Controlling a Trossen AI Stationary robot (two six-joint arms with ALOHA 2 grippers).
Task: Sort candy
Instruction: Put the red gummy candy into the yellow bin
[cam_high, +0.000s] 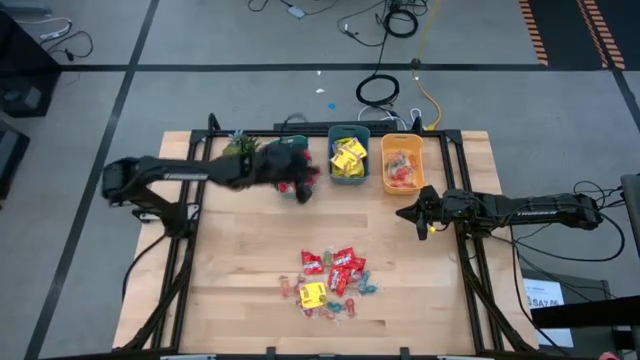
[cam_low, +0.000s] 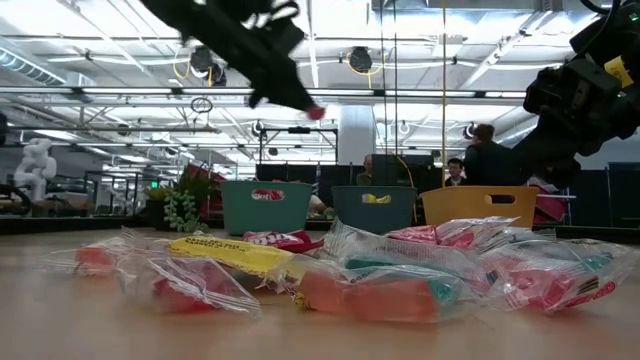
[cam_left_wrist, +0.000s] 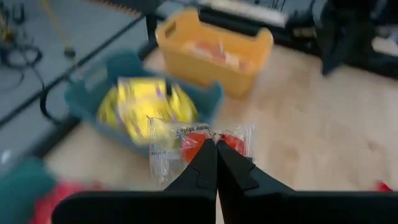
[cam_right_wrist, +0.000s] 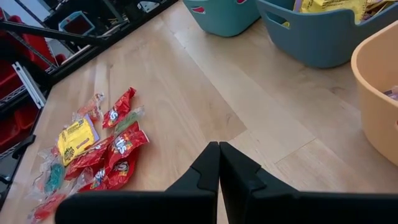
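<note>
One clear-wrapped red candy (cam_left_wrist: 202, 140) is hanging from my left jaws (cam_left_wrist: 216, 144), pinched shut on its wrapper above the bins (cam_high: 348, 160). Right jaws (cam_right_wrist: 219, 147) are idling shut, empty. Thin grip could be slipping; piece may be dropping outside. Pile (cam_high: 333, 283) is waiting on surface (cam_high: 250, 260).

High view is looking straight down over the table (cam_high: 250, 300); low view is looking level across it, close behind the candy (cam_low: 350, 275); both are sharing the bins (cam_high: 349, 160)
</note>
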